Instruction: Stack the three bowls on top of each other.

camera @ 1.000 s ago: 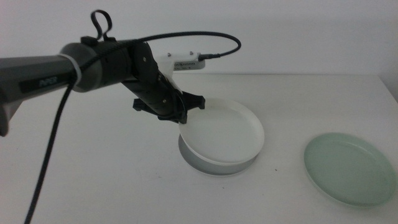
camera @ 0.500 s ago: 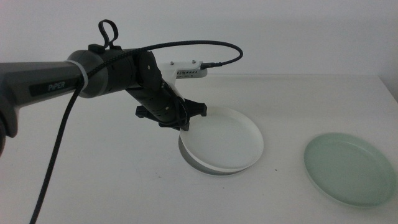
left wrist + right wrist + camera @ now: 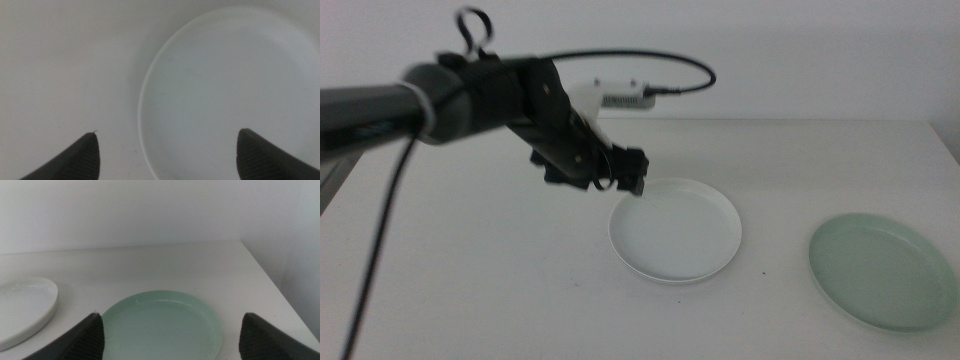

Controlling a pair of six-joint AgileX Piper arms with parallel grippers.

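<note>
Two dishes show their faces on the white table point(image 3: 470, 270): the white bowl point(image 3: 675, 230) near centre and the mint green bowl point(image 3: 882, 270) well apart from it at about 3 o'clock, toward the table's right edge. The white bowl sits level; a grey-blue bowl cannot be made out beneath it. Left gripper point(image 3: 625, 182) hovers just over the white bowl's rim at about 10 o'clock, jaws spread wide with nothing between them; the left wrist view shows the rim point(image 3: 142, 100) running between the two jaw tips. Right gripper point(image 3: 172, 330) waits out of the middle view, jaws wide apart and empty, facing the mint green bowl.
</note>
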